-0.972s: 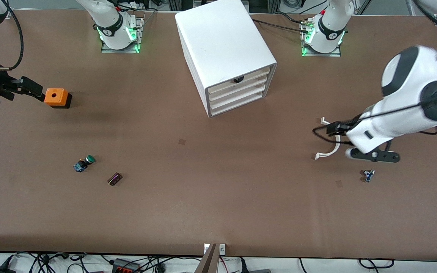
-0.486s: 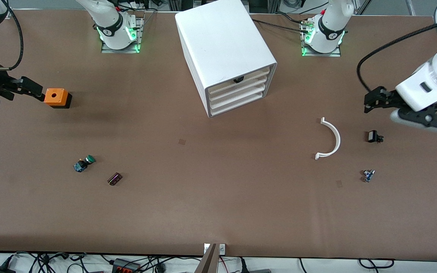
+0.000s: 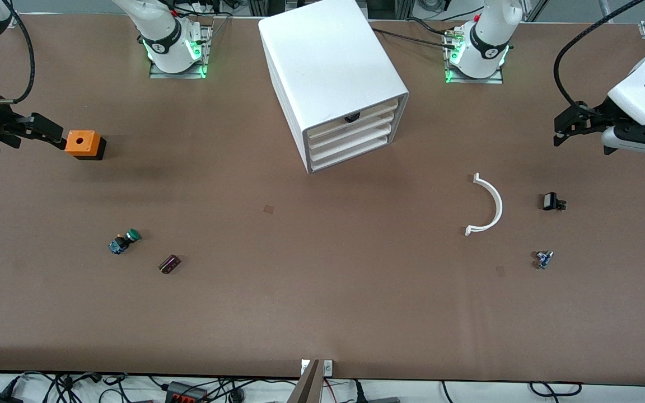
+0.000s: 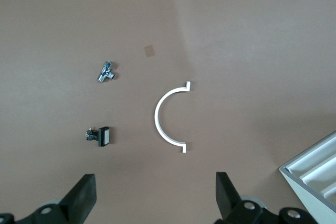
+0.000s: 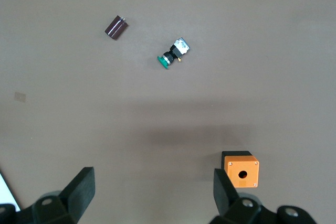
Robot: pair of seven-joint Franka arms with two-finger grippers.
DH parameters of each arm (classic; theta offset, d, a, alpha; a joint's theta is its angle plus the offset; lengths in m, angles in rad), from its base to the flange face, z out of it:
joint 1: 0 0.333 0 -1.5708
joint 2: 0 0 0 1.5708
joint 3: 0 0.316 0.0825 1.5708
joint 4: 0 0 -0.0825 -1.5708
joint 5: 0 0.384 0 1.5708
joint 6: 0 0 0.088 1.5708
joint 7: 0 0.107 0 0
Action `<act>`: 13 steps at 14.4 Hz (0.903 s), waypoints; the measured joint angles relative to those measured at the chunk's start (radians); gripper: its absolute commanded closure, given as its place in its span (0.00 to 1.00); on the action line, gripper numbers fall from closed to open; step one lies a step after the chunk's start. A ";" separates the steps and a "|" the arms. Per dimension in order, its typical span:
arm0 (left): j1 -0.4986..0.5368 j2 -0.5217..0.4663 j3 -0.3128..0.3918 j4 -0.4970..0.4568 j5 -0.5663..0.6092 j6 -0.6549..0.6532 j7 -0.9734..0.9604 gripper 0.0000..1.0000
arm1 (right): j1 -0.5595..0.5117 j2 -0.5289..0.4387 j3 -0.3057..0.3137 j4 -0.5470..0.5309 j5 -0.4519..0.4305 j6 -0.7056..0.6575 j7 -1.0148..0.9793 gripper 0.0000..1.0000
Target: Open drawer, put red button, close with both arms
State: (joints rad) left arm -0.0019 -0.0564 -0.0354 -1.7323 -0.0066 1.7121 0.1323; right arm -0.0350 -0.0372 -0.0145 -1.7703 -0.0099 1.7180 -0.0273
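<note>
Overhead, both grippers hang empty with fingers apart: left gripper (image 3: 562, 127) near the white arc (image 3: 490, 205), right gripper (image 3: 48, 130) beside the orange cube (image 3: 83, 143).

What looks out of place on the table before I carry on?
The cabinet sits turned askew, at an angle to the table edge. No red-capped button shows in any view; only a green button lies toward the right arm's end.

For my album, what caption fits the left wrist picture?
Open left gripper over brown table, above white half-ring.
</note>
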 measured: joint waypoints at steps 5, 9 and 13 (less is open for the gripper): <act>0.013 0.008 0.002 -0.003 0.000 0.005 0.006 0.00 | 0.001 0.000 0.001 0.010 0.000 0.000 0.000 0.00; 0.013 0.009 0.001 -0.001 0.000 0.006 0.006 0.00 | 0.001 0.000 0.001 0.010 0.000 0.000 0.000 0.00; 0.009 0.010 -0.001 0.002 0.000 0.005 0.006 0.00 | 0.001 0.000 0.000 0.010 0.000 0.000 0.000 0.00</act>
State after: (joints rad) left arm 0.0074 -0.0462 -0.0368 -1.7306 -0.0066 1.7176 0.1387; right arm -0.0343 -0.0372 -0.0148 -1.7598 -0.0099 1.7179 -0.0273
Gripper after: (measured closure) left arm 0.000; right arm 0.000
